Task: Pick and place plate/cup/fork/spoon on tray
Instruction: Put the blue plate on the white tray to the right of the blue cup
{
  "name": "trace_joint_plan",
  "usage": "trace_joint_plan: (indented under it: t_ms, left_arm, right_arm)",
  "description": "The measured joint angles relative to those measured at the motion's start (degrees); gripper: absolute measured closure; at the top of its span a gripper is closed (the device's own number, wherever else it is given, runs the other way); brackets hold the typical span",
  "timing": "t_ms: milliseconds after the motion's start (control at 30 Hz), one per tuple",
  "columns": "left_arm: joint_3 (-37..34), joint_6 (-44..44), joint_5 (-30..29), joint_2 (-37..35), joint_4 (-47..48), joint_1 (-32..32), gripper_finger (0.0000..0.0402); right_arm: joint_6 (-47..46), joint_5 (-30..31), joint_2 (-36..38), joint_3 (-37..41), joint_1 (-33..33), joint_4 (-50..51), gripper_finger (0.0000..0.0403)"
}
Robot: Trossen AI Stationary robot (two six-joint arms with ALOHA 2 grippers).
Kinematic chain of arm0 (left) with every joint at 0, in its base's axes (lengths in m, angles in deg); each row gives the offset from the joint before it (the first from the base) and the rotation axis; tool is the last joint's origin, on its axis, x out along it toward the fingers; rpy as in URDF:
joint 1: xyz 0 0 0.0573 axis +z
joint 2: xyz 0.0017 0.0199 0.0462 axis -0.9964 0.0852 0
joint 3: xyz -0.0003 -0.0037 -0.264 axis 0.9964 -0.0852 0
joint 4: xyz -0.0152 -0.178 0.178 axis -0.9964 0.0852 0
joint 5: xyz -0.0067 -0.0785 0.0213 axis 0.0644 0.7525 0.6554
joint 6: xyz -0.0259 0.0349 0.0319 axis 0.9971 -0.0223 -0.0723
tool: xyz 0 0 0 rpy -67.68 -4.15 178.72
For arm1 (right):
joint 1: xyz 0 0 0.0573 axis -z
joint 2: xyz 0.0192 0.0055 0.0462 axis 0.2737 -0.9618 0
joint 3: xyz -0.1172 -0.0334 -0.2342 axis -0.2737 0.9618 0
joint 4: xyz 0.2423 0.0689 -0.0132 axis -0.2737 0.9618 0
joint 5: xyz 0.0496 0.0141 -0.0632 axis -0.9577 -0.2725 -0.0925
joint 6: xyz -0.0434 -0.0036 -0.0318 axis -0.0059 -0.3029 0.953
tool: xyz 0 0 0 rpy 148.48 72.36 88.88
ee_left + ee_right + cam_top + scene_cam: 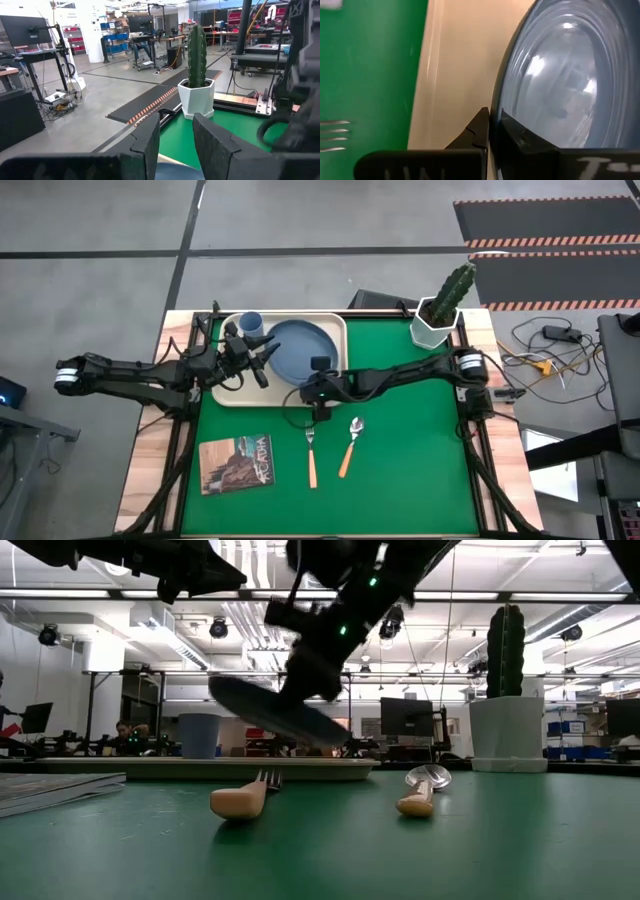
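Note:
The dark blue plate hangs tilted over the cream tray, held by my right gripper. In the low view the plate is clear of the tray. The light blue cup stands upright on the tray's far left corner. My left gripper is open and empty above the tray, between cup and plate. The fork and the spoon lie flat on the green mat nearer the front edge. My right gripper pinches the plate's near rim between its two fingers, one finger on the plate's inner face and one under the rim. The fingers come from the table's right side. The plate is lifted clear and tilted over the tray.
A white hexagonal pot with a cactus stands at the far right. A picture-covered booklet lies at the near left of the green mat. Both arms reach over the tray close to each other.

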Motion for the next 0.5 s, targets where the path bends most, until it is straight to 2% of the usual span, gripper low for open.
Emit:
trace_joint_plan:
  t_ms: [267,500]
  left_arm:
    - [0.04,0.00,0.02,-0.76,-0.07,0.02,0.0304]
    - [0.04,0.00,0.01,-0.98,0.00,0.00,0.0304]
  right_arm:
    - [2.19,0.42,-9.89,-9.35,0.86,5.76,0.0394]
    - [2.21,0.56,-14.43,-15.79,1.12,11.88,0.0394]
